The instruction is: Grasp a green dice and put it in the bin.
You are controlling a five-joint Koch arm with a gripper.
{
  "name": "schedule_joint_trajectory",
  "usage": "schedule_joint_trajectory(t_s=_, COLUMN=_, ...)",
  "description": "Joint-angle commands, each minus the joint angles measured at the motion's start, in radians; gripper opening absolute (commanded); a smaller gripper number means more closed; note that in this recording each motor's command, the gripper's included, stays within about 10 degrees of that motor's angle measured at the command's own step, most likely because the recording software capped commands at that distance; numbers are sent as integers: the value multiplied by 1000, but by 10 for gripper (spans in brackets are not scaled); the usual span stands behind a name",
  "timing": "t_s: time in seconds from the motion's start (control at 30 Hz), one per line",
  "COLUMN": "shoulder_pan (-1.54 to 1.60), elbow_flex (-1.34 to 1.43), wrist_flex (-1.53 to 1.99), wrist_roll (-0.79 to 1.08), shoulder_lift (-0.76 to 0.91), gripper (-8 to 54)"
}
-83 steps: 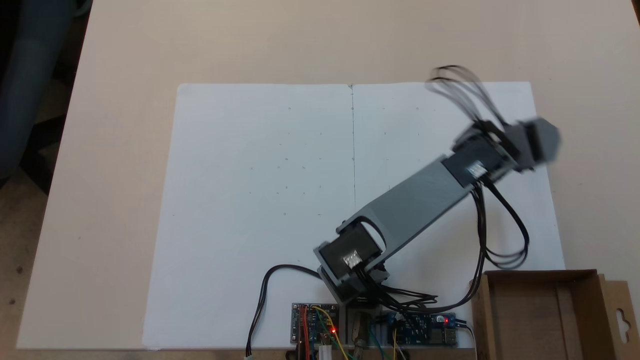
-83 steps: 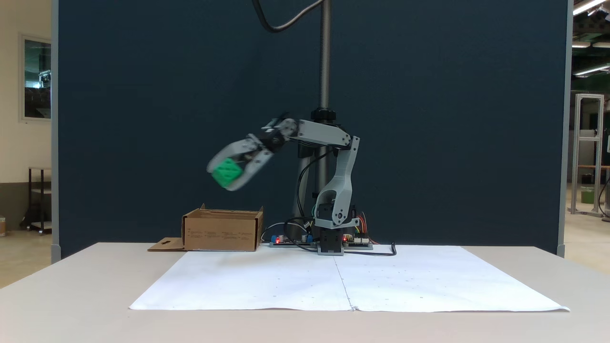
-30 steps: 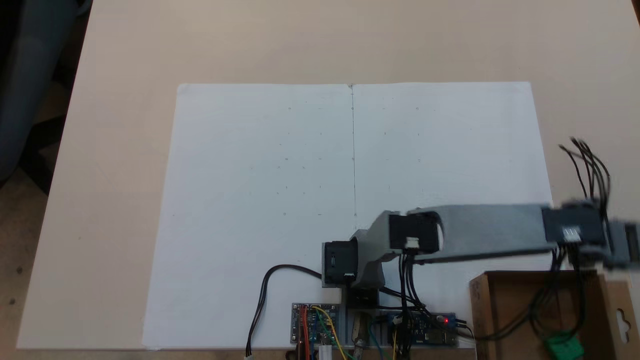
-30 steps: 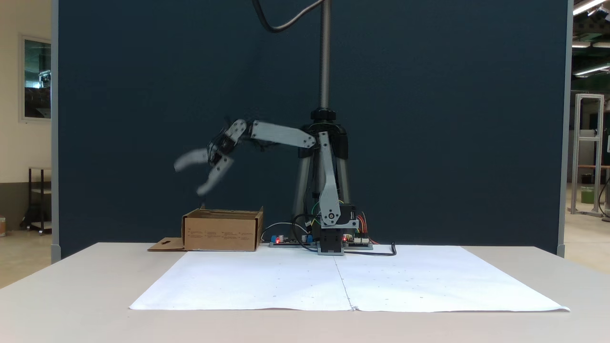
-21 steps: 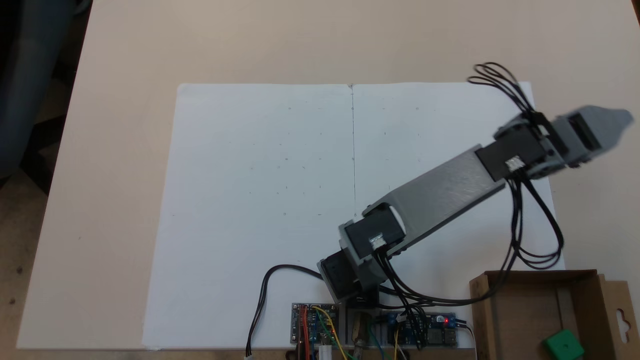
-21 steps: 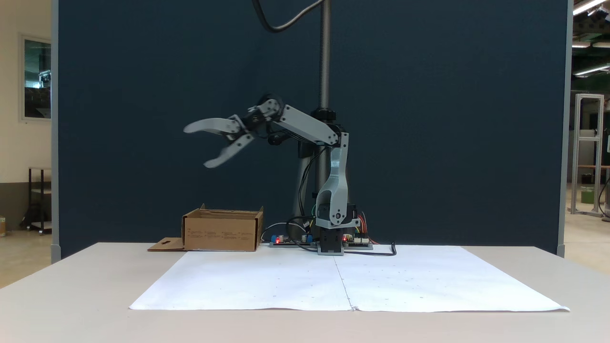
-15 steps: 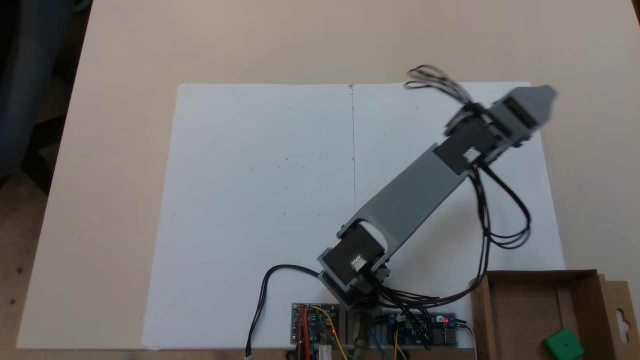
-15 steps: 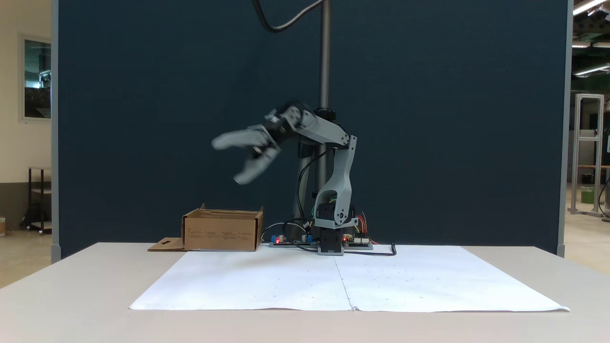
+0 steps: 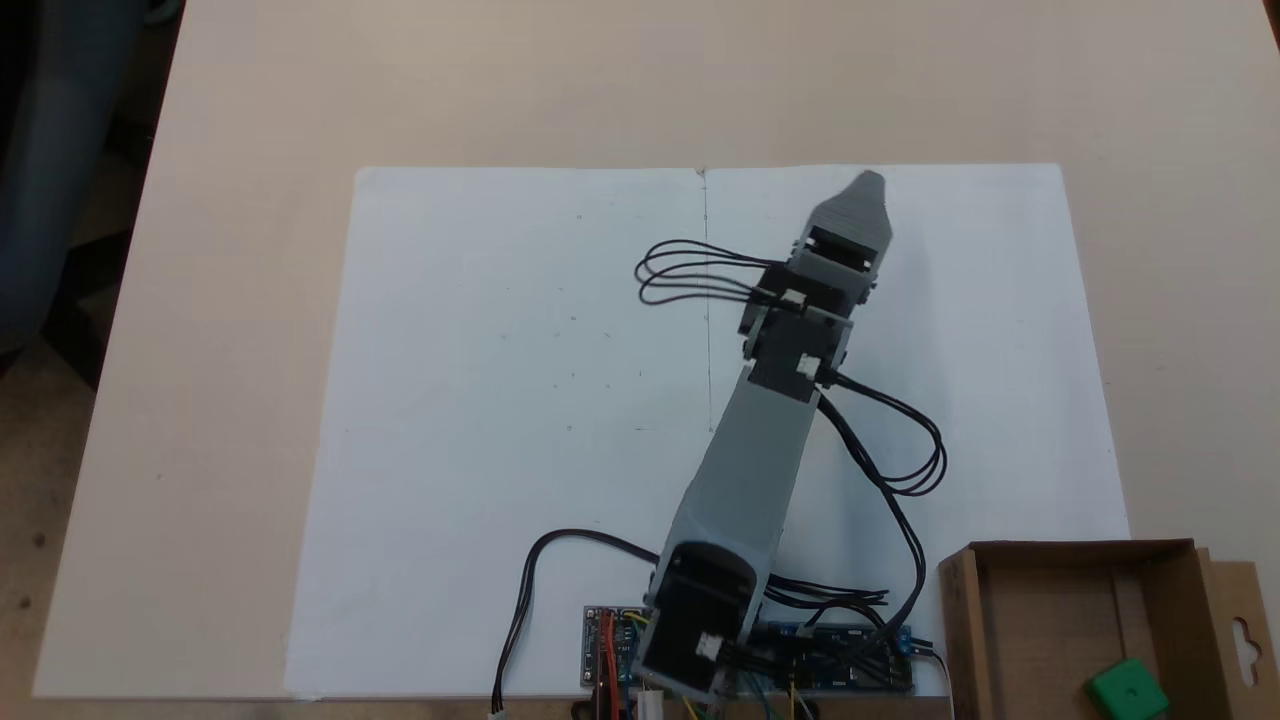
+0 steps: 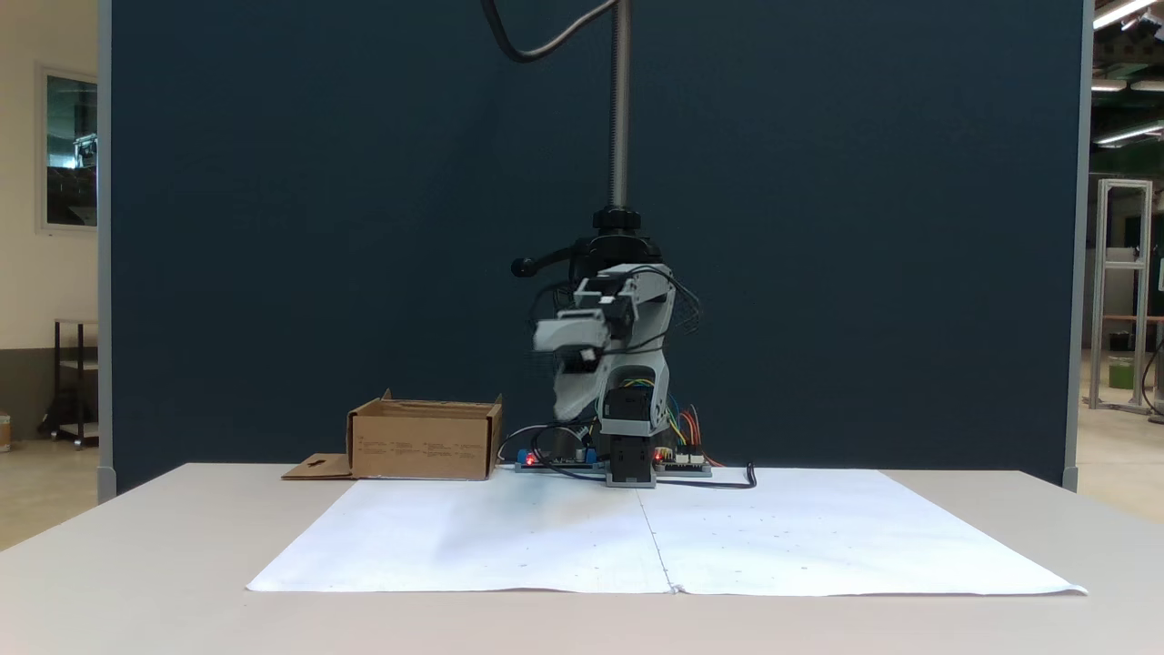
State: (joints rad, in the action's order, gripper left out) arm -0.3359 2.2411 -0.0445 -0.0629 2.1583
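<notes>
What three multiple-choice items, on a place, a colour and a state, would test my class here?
1. Where is the small bright green plastic cube? A on the floor; B inside the brown cardboard box; C on bare table.
2. What colour is the flat paper sheet under the grey robot arm? A white; B yellow; C black.
3. The box is: A taped shut; B upside down; C open-topped.
B, it lies on the box floor; A, the sheet shows white; C, its inside shows from above.

Arm (image 9: 750, 470) swinging away from box (image 9: 1040, 620), now pointing over paper (image 9: 500, 400); gripper (image 10: 571, 373) no longer carrying dice (image 9: 1127, 689), which is lying inside box.
</notes>
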Motion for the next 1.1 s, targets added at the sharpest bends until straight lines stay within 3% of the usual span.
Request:
schedule_joint_trajectory(t_s=0.0, shoulder_pan=25, elbow_flex=8, wrist_flex=-167, wrist_roll=-64, shoulder_lift=71, gripper=448)
schedule_joint_trajectory(t_s=0.43, shoulder_pan=236, elbow_flex=298, wrist_flex=-550, wrist_roll=0, shoulder_lift=210, gripper=439)
schedule_joint_trajectory(t_s=1.07, shoulder_pan=213, elbow_flex=890, wrist_flex=-1130, wrist_roll=67, shoulder_lift=216, gripper=445)
